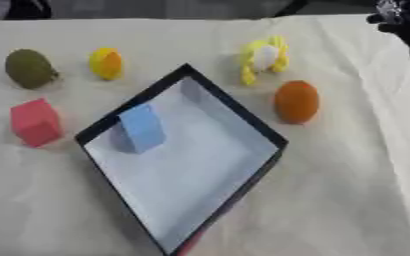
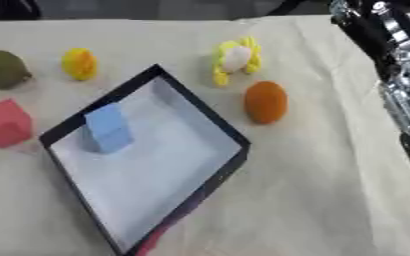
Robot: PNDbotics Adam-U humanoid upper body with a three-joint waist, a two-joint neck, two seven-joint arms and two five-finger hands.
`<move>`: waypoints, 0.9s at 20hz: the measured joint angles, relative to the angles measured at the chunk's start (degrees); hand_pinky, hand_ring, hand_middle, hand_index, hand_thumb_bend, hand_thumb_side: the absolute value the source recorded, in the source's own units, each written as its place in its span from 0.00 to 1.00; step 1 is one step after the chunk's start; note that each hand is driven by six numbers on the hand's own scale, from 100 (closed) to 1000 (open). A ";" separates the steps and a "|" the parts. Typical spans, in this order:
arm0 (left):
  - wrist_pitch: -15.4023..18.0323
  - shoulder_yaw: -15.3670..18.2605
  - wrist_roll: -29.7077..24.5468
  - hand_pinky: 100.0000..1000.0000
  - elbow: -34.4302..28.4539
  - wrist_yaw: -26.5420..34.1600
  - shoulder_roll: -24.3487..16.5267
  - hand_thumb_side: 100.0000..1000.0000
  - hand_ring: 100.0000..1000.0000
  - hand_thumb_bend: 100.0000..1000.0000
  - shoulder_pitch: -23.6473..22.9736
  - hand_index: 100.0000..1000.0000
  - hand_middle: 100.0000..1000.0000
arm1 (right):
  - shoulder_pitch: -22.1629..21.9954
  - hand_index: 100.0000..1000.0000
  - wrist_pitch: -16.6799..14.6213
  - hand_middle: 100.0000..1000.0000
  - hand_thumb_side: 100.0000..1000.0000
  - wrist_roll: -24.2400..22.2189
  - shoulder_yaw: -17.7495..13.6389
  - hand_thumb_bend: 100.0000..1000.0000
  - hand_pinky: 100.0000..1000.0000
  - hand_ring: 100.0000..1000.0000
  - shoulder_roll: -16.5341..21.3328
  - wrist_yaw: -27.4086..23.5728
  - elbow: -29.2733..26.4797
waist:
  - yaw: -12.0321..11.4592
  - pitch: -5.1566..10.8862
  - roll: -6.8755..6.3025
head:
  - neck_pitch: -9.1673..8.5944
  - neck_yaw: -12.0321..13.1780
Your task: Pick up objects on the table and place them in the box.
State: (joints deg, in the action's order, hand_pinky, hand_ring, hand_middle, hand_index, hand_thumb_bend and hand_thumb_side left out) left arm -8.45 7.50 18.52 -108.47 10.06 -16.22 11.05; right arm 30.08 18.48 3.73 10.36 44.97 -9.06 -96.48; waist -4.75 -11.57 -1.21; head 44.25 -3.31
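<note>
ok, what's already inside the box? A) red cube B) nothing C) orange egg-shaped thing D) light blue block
D: the light blue block stands on the white floor of the box, near its left corner; the other items sit outside on the cloth.

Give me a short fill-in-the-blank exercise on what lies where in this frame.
1. The only thing inside the box is the ____ block.
2. The red cube sits on the table, ____ the box.
3. The yellow-and-white toy lies just behind the ____ egg-shaped thing.
4. The dark green ball lies beside the ____ ball.

Missing words: blue; outside; orange; yellow
</note>
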 measured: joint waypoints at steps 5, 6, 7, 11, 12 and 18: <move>-0.07 -0.32 -0.21 0.91 0.01 -0.03 -0.51 0.83 0.74 0.13 -0.02 0.82 0.77 | 5.24 0.85 2.26 0.82 0.63 -7.94 4.22 0.00 0.88 0.81 7.65 2.08 0.23 | 0.00 0.00 0.37 | 0.00 -0.23; -0.11 -0.33 -0.26 0.91 0.01 -0.04 -0.53 0.83 0.74 0.12 -0.02 0.82 0.77 | 6.26 0.86 2.55 0.81 0.62 -9.58 4.98 0.00 0.88 0.82 8.75 2.58 0.42 | 0.00 0.00 0.41 | 0.00 -0.26; -0.12 -0.34 -0.28 0.91 0.01 -0.04 -0.65 0.83 0.74 0.12 -0.02 0.82 0.77 | 7.25 0.85 2.77 0.81 0.61 -11.33 5.78 0.00 0.88 0.82 9.77 3.14 0.64 | 0.00 0.00 0.43 | 0.00 -0.30; -0.15 -0.58 -0.34 0.91 0.03 -0.07 -0.99 0.83 0.74 0.12 -0.03 0.82 0.77 | 11.35 0.85 2.57 0.80 0.60 -20.02 9.22 0.00 0.87 0.82 12.60 6.74 2.44 | -0.04 0.01 0.78 | 0.00 -0.46; -0.15 -0.64 -0.35 0.91 0.03 -0.07 -0.99 0.83 0.74 0.12 -0.04 0.82 0.77 | 12.39 0.85 2.19 0.80 0.60 -22.56 10.02 0.00 0.87 0.82 12.79 8.05 3.24 | -0.04 0.02 0.82 | 0.00 -0.47; -0.24 -0.65 -0.44 0.91 0.05 -0.10 -1.28 0.83 0.74 0.12 -0.36 0.82 0.77 | 18.92 0.86 -3.54 0.78 0.78 -39.48 13.60 0.00 0.88 0.83 11.95 16.66 9.40 | 0.02 0.07 0.95 | 0.00 -0.46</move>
State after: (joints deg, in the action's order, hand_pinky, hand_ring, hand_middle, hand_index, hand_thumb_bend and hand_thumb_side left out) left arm -8.68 6.85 18.08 -108.42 9.96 -17.50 10.70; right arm 49.00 14.94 -35.75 23.95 56.92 7.59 -87.08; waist -4.72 -11.50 -0.26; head 44.25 -3.77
